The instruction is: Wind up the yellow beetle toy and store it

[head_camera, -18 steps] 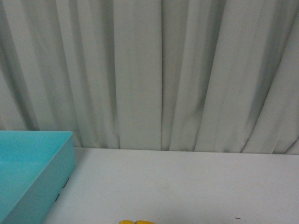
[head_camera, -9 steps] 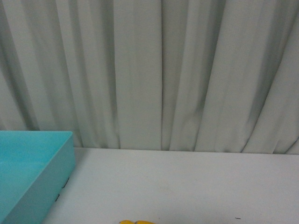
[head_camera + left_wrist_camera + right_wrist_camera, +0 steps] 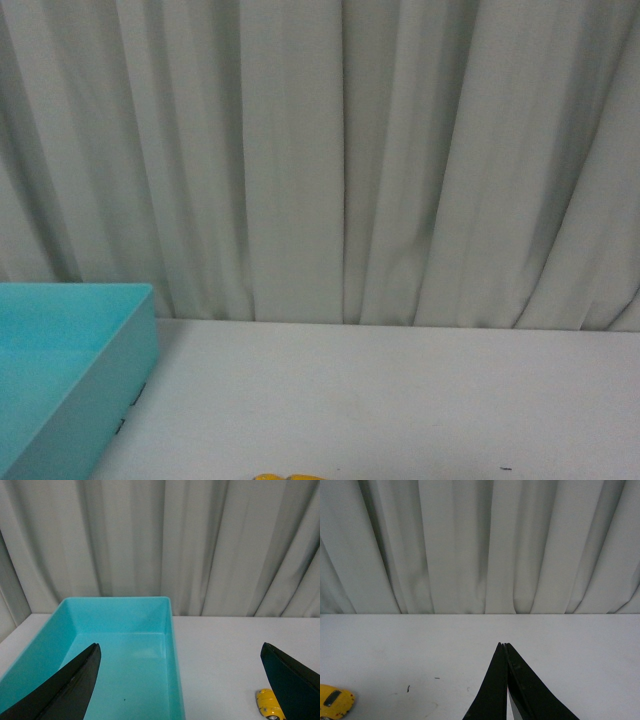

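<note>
The yellow beetle toy [image 3: 290, 477] sits on the white table; only its roof shows at the bottom edge of the front view. It also shows in the left wrist view [image 3: 269, 704], partly behind one finger, and in the right wrist view [image 3: 335, 700]. My left gripper [image 3: 180, 652] is open and empty, held above the turquoise bin's [image 3: 172, 645] near wall, its jaws wide apart. My right gripper [image 3: 503, 645] is shut and empty, above bare table well apart from the toy. Neither gripper shows in the front view.
The turquoise bin [image 3: 110, 350] stands at the table's left, with nothing seen inside it. A grey pleated curtain [image 3: 340, 150] hangs behind the table's far edge. Small dark specks [image 3: 408, 688] mark the white tabletop near the toy.
The front view has shifted very slightly; the toy and the bin sit a touch lower and more to the left in the picture. Nothing else has moved.
</note>
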You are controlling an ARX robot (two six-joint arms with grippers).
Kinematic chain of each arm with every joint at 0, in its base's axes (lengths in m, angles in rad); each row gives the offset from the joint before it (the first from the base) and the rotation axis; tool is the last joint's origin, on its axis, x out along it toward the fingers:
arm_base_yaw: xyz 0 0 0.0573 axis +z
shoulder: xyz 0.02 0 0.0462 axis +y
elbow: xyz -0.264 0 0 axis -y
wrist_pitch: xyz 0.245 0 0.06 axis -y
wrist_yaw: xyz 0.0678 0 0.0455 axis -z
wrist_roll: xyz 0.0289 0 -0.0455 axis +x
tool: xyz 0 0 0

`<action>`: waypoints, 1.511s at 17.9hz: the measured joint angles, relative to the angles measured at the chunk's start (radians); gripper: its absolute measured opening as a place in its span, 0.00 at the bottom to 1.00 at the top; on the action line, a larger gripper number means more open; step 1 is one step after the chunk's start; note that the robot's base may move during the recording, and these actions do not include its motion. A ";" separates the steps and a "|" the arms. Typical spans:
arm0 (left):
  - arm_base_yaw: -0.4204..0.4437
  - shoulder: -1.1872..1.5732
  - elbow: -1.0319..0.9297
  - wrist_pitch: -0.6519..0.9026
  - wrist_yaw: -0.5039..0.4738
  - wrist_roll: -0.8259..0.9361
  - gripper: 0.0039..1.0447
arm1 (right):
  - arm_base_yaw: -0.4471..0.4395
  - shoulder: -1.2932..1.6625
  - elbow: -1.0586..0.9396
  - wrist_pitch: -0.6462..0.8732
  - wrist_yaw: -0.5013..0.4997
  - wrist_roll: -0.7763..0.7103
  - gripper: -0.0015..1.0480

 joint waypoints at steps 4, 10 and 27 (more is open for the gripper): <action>0.000 0.000 0.000 0.000 0.000 0.000 0.94 | 0.000 -0.002 -0.002 -0.008 0.000 0.000 0.31; 0.000 0.000 0.000 -0.002 0.000 -0.001 0.94 | 0.000 -0.002 -0.002 -0.008 0.000 0.000 0.84; -0.268 1.549 1.039 -0.330 0.149 0.785 0.94 | 0.000 -0.002 -0.002 -0.008 0.000 0.000 0.94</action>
